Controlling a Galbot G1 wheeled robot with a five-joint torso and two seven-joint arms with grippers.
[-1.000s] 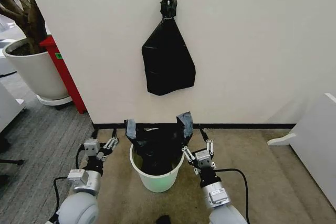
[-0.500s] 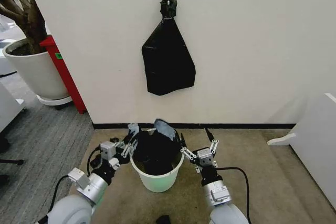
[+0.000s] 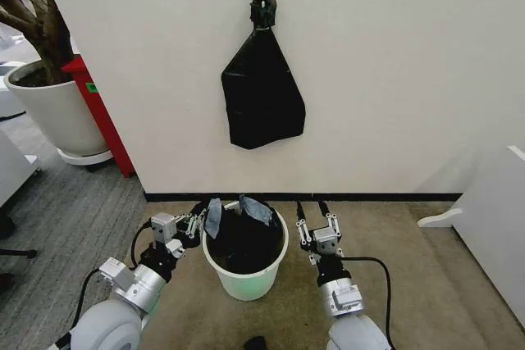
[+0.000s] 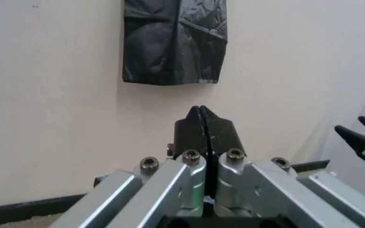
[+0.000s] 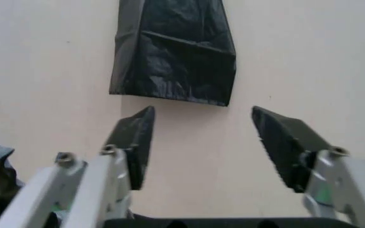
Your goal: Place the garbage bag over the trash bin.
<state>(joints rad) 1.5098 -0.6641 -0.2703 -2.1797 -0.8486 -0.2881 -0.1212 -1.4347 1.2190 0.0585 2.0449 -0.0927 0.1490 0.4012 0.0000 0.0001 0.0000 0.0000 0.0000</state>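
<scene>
The cream-white trash bin [image 3: 246,281] stands on the carpet in front of the wall. The black garbage bag [image 3: 243,237] sits loosely inside it, with two crumpled flaps sticking up above the far rim. My left gripper [image 3: 198,221] is at the bin's left rim, beside the left flap. In the left wrist view its fingers [image 4: 203,132] are pressed together, and no plastic shows between them. My right gripper [image 3: 312,209] stands open just right of the bin, apart from the bag. Its fingers [image 5: 131,142] are spread wide with nothing between them.
A knotted black bag bundle [image 3: 262,94] hangs from a wall hook above the bin. A large white plant pot [image 3: 51,110] and a red object [image 3: 100,112] stand at the left. White furniture [image 3: 495,227] stands at the right. Bare carpet lies on both sides of the bin.
The bag's two raised flaps have sunk and folded in over the bin. My left gripper moved in to the left rim and closed. My right gripper drew away from the right flap.
</scene>
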